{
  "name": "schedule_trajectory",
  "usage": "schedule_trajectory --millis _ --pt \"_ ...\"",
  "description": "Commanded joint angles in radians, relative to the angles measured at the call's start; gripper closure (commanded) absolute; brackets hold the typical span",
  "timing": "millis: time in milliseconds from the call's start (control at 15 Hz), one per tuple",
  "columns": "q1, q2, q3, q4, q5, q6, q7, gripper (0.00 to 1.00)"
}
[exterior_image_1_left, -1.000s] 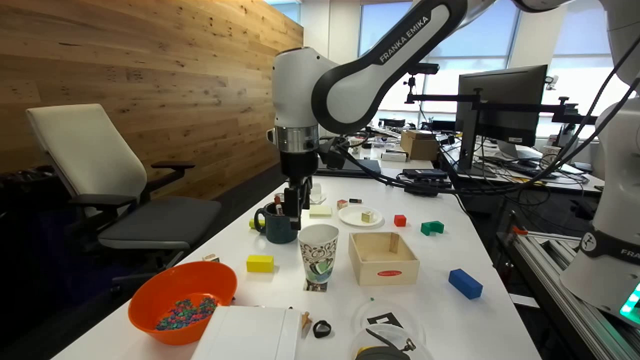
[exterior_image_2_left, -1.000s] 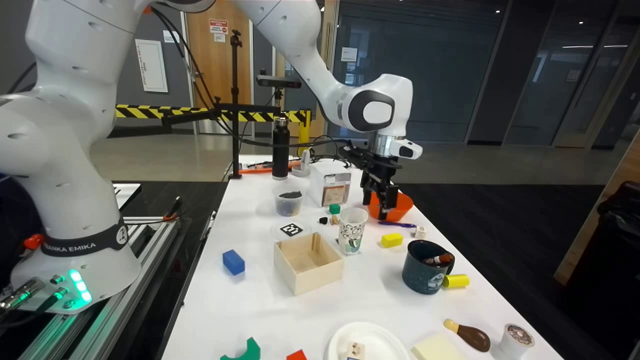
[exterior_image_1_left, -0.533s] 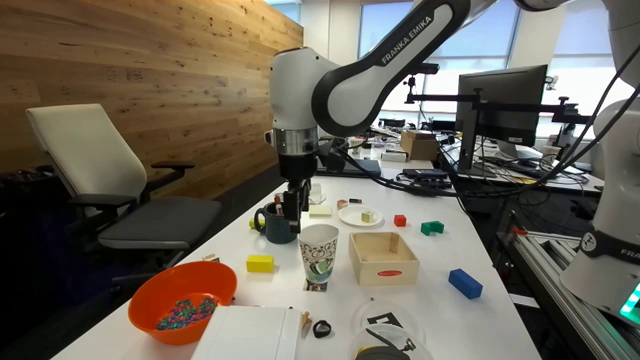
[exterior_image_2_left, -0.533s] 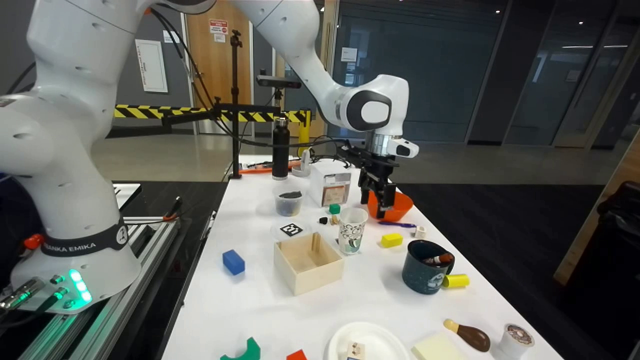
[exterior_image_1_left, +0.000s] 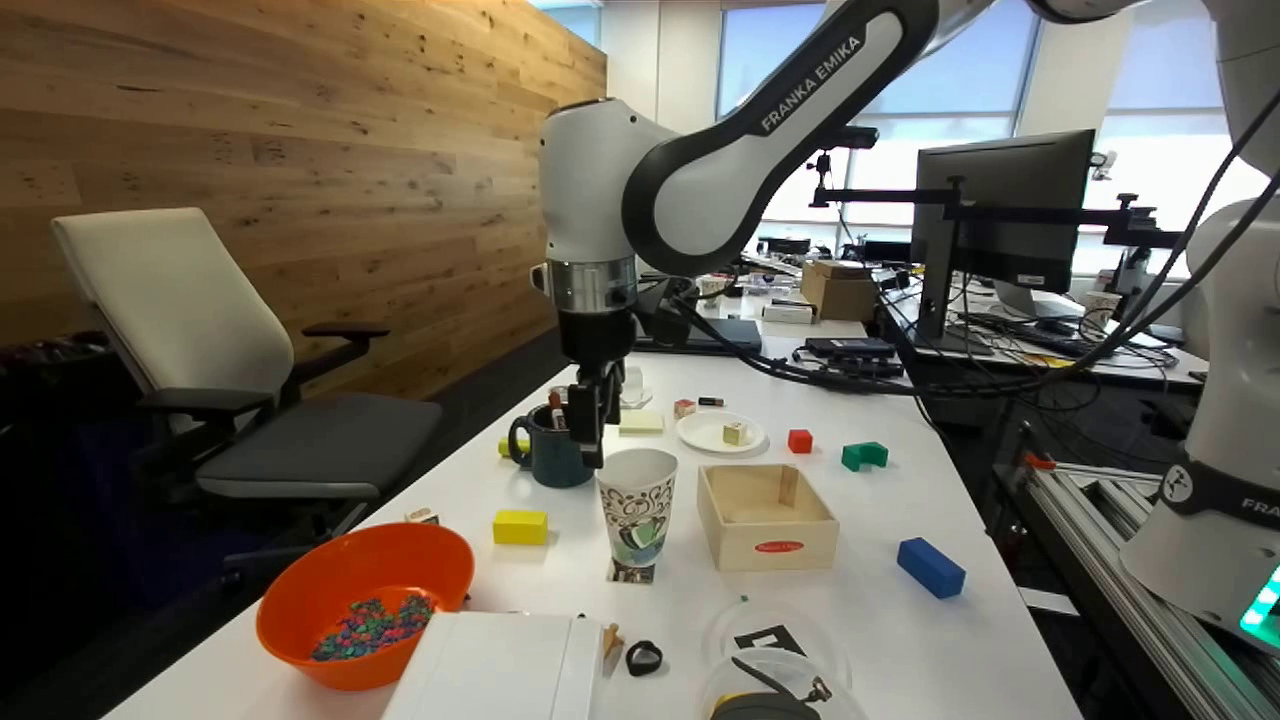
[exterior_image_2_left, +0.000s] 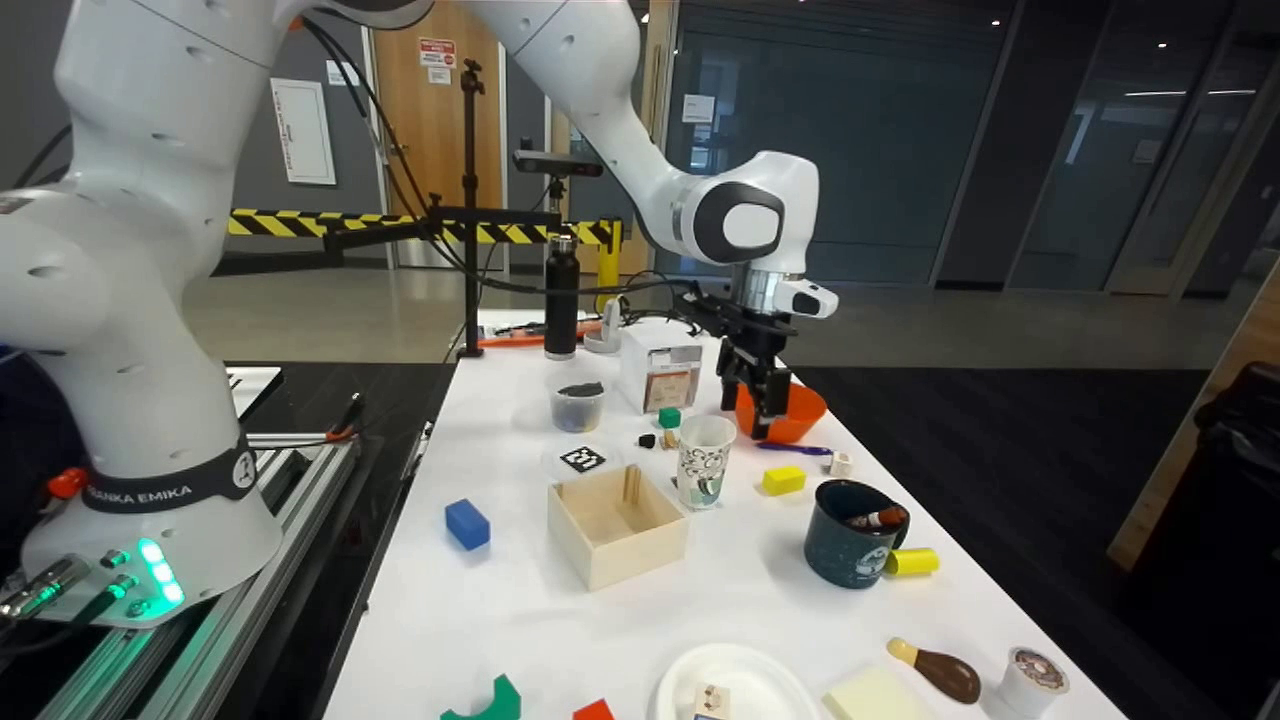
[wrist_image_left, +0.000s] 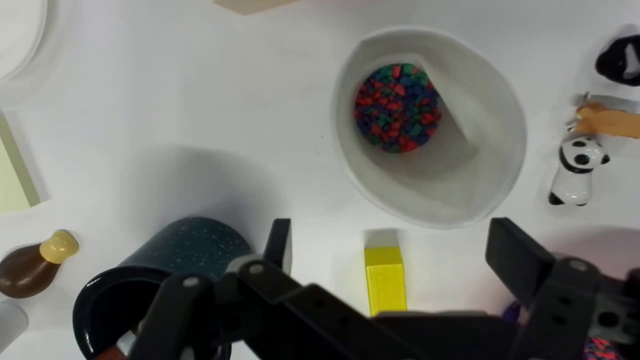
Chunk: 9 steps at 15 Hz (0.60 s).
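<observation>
My gripper (wrist_image_left: 392, 235) hangs open above the table, its two fingers wide apart with nothing between them. Below that gap, in the wrist view, lies a yellow block (wrist_image_left: 386, 285), its near end hidden by the gripper body. A patterned paper cup (wrist_image_left: 492, 130) stands upright just past the fingertips, with coloured pebbles at its bottom. Beside the left finger is a dark speckled mug (wrist_image_left: 195, 245) with things inside. In an exterior view the cup (exterior_image_2_left: 704, 465) stands between the wooden box (exterior_image_2_left: 630, 560) and the yellow block (exterior_image_2_left: 784, 480).
An orange bowl (exterior_image_1_left: 420, 550) of coloured pebbles sits by the white carton (exterior_image_1_left: 500, 665). Small animal figures, such as a panda (wrist_image_left: 575, 170), lie near the cup. A white plate (exterior_image_2_left: 690, 670), a blue block (exterior_image_2_left: 467, 525) and a purple pen (exterior_image_2_left: 795, 449) are also on the table.
The arm's wrist has shifted very slightly to the left in both exterior views, mostly in the first half second. Objects on the table have stayed put, and the gripper has remained open.
</observation>
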Motion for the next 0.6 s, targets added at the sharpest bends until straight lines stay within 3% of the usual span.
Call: schedule_trajectory --millis 0,267,533 --pt "0.017 0.059 0.000 0.079 -0.002 0.037 -0.017 0.00" --pt "0.041 0.134 -0.013 0.175 -0.018 0.061 -0.010 0.00" --pt "0.039 0.212 0.006 0.271 0.009 -0.083 -0.070 0.00"
